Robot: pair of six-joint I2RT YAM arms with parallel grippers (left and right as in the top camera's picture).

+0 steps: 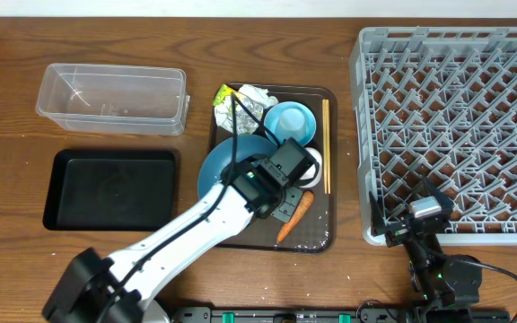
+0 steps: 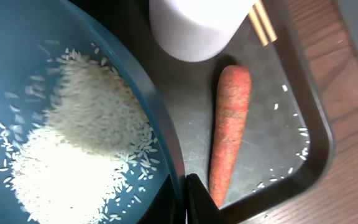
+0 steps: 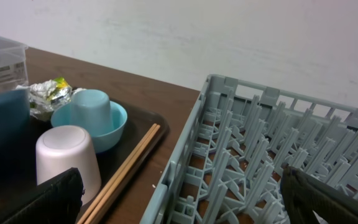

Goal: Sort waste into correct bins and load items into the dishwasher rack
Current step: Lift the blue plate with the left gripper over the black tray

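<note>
ROBOT GRIPS RICE BOWL: The left hand (image 2: 195, 200) of a two-armed robot is pinched shut on the rim of a large round blue bowl (image 1: 215, 170). Its dark fingertips meet where the bowl's right edge runs in between them. The bowl is held just above the left half of a brown serving tray (image 1: 321, 229) at the middle of the desk (image 1: 7, 63). It holds a loose heap of white rice grains (image 2: 82, 146), with stray grains up its wall and a few more on the tray floor.

Just beside the bowl lies a small orange carrot (image 2: 230, 127), dull and faintly ridged. Seen from overhead, its long axis runs diagonally, with the thick end toward the rack and the far side and the thin end toward the tray's near edge. Two thin wooden chopsticks (image 1: 326, 144) lie together along the tray's right rim, running from near to far, parallel to the rack's side.

A small white cup (image 3: 67, 158) stands mouth down between bowl and chopsticks, with a small light-blue cup (image 1: 290, 121) behind it. A crumpled yellow-green and silver wrapper (image 1: 245, 100) fills the tray's far left corner. A clear plastic tub (image 1: 113, 97) and a shallow black tray (image 1: 110, 190) rest left of the serving tray, well apart from the grey dishwasher rack (image 1: 456, 108) at right. The right hand (image 1: 409, 213) hangs at the rack's near left corner, fingers spread wide, holding nothing.
</note>
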